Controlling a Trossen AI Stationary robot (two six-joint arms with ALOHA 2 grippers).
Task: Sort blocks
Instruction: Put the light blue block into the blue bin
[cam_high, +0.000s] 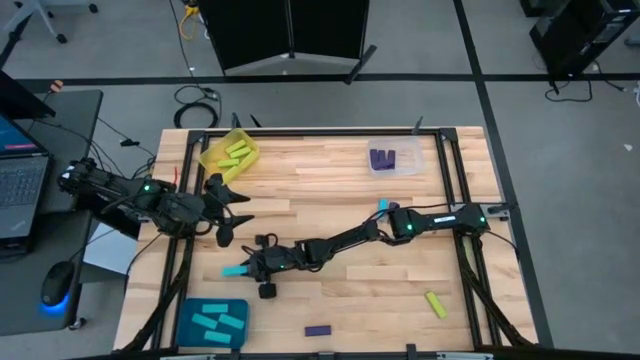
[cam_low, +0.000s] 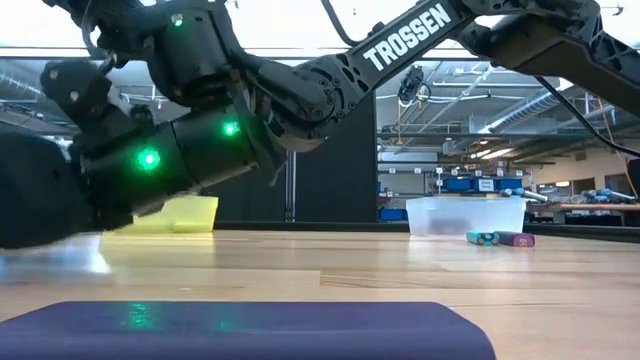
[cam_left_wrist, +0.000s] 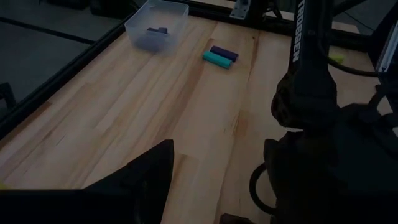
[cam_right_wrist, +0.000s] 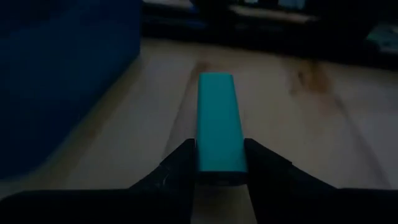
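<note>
My right gripper (cam_high: 250, 268) reaches across to the table's left-near part and is shut on a cyan block (cam_high: 235, 271), also seen in the right wrist view (cam_right_wrist: 217, 124). The teal tray (cam_high: 212, 322) with several cyan blocks lies just nearer. My left gripper (cam_high: 228, 210) hovers open by the left edge, touching nothing. Yellow-green blocks lie in the yellow tray (cam_high: 228, 152), dark purple ones in the clear tray (cam_high: 395, 158). Loose on the table lie a purple block (cam_high: 318, 330), a yellow-green block (cam_high: 436, 304) and a cyan-and-purple pair (cam_left_wrist: 219, 56). My right gripper pinches the cyan block by one short end (cam_right_wrist: 219, 169) between its two fingers (cam_right_wrist: 180, 163), one on each long side. The fingers come roughly level from the table's right and lie along the block. The block sticks out straight ahead toward the left edge; whether it touches the table I cannot tell.
The right arm (cam_high: 340, 240) stretches diagonally across the table's middle, close in front of the left gripper. The teal tray's wall (cam_right_wrist: 62, 74) stands beside the held block. In the low view the purple block (cam_low: 250, 330) fills the foreground. A laptop and a mouse sit off the left edge.
</note>
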